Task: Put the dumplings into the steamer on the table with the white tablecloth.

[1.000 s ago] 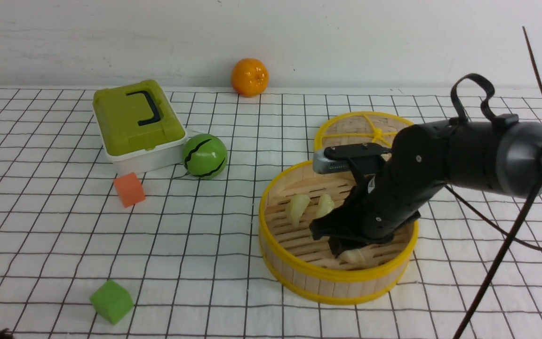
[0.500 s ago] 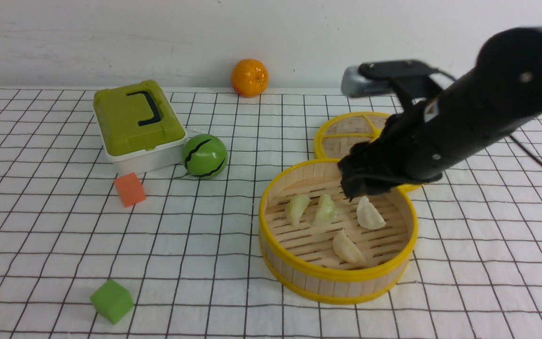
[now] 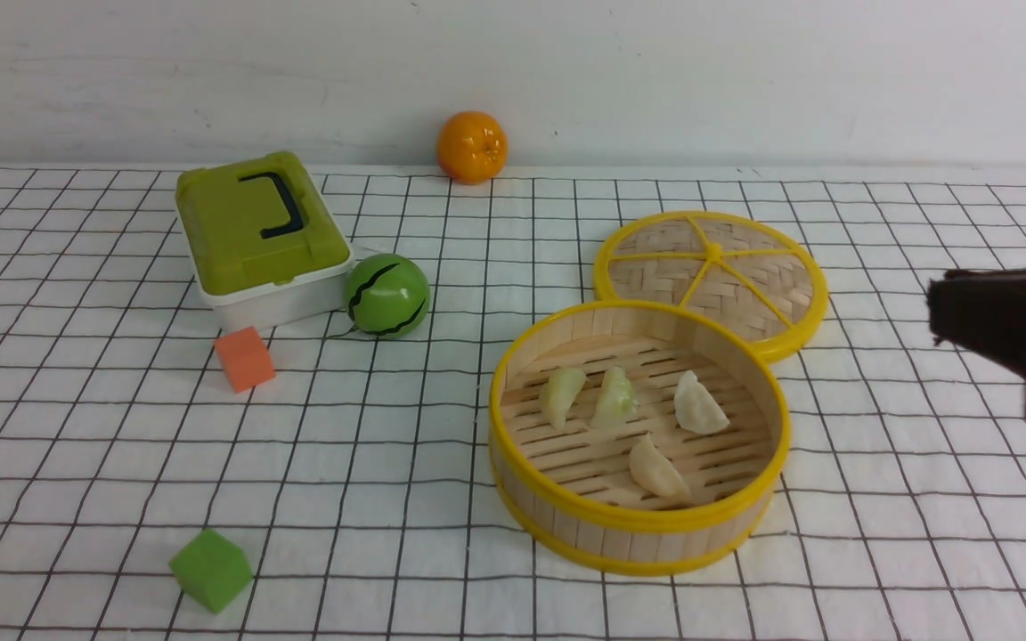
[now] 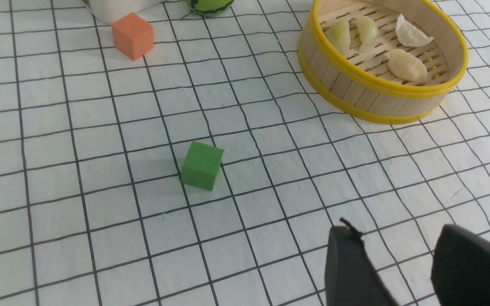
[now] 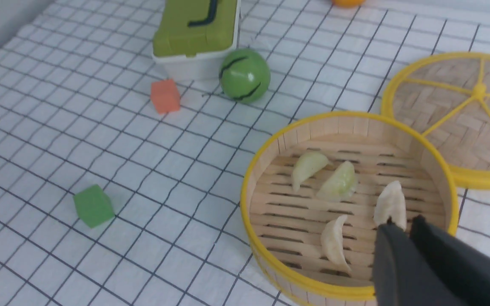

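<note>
Front view is showing all four dumplings lying inside the steamer (image 3: 638,519): the two greenish ones (image 3: 562,396) (image 3: 614,397) are sitting towards its left side, while one cream dumpling (image 3: 699,405) is resting farther right and the other cream dumpling (image 3: 656,468) is lying nearer the robot. The slatted floor is bearing them and the raised wall is enclosing them, so they are probably needing no further handling. The woven lid (image 3: 753,267) is lying flat just behind the steamer, leaving the basket's mouth uncovered for loading. The white tablecloth (image 3: 370,499) is supporting both

In the right wrist view, the right gripper (image 5: 402,222) is bringing its fingertips together with no dumpling visible between them, its arm standing off to the right, presumably giving the basket room. In the left wrist view, the left gripper (image 4: 396,233) is holding its fingers apart, gripping nothing. The placing is seemingly reaching completion, and clearing the arms safely is mattering most now
</note>
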